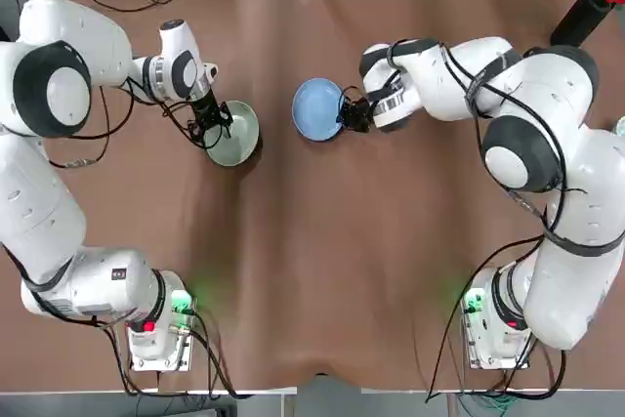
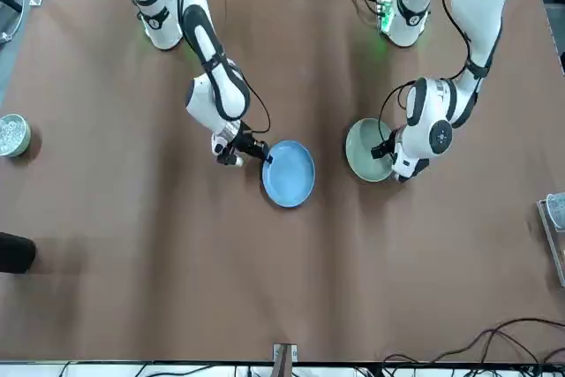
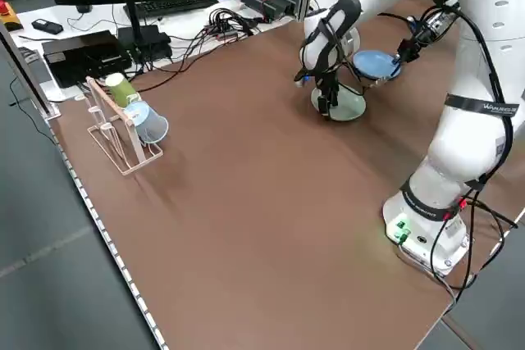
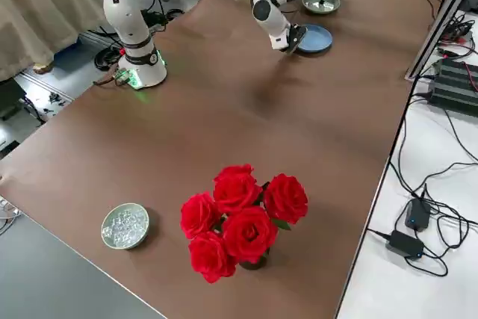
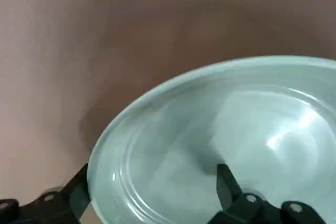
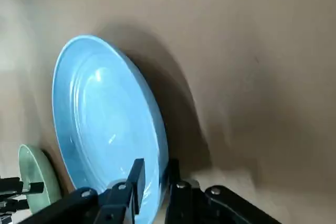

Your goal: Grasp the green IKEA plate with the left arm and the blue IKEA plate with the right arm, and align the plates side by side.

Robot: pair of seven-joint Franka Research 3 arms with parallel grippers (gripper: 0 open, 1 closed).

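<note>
The pale green plate lies left of centre on the brown table. My left gripper hangs over its left rim. In the left wrist view the left gripper is open, one finger outside the rim and the other inside the green plate. The blue plate lies a little to its right, with a gap between them. My right gripper is shut on its right rim. In the right wrist view both fingers of the right gripper pinch the edge of the blue plate, which is tilted.
A wooden rack with cups stands near the table's left edge. A bunch of red roses and a small dish of silvery beads sit on the right side. Cables and electronics lie beyond the far edge.
</note>
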